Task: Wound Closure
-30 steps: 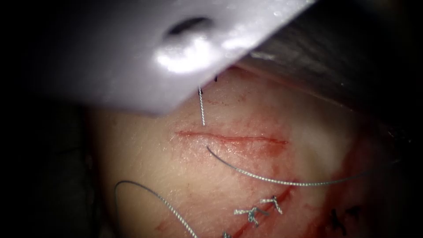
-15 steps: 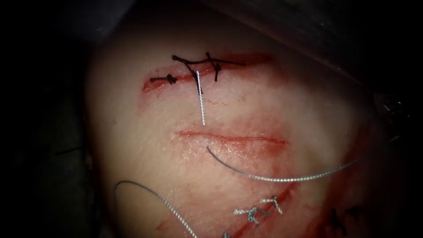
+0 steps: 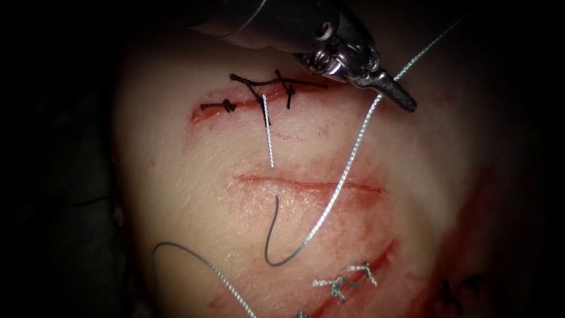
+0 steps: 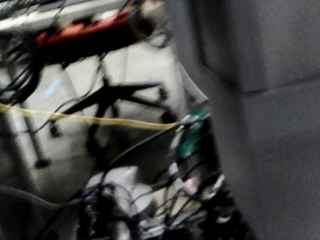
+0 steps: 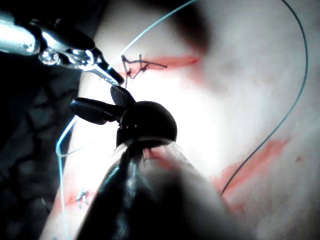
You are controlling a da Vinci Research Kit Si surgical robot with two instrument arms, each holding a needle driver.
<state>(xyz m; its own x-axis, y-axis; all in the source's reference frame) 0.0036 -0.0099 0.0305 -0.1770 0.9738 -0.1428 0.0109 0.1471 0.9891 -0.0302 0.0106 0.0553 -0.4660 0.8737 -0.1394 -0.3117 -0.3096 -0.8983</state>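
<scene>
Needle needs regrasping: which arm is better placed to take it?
Probably right: the right tool, jaws open, holds nothing; the left tool is shut on the braided silver thread above its dark curved stretch.

The left arm's tool (image 3: pixel 399 100) enters from above in the endoscope view, its shaft slanting down to the right and its silver wrist bent. Its jaws are pressed together into one dark point. In the right wrist view, the right arm's tool (image 5: pixel 95 99) extends from its dark rounded wrist with its jaws parted, just below the tip of the left arm's tool.
</scene>
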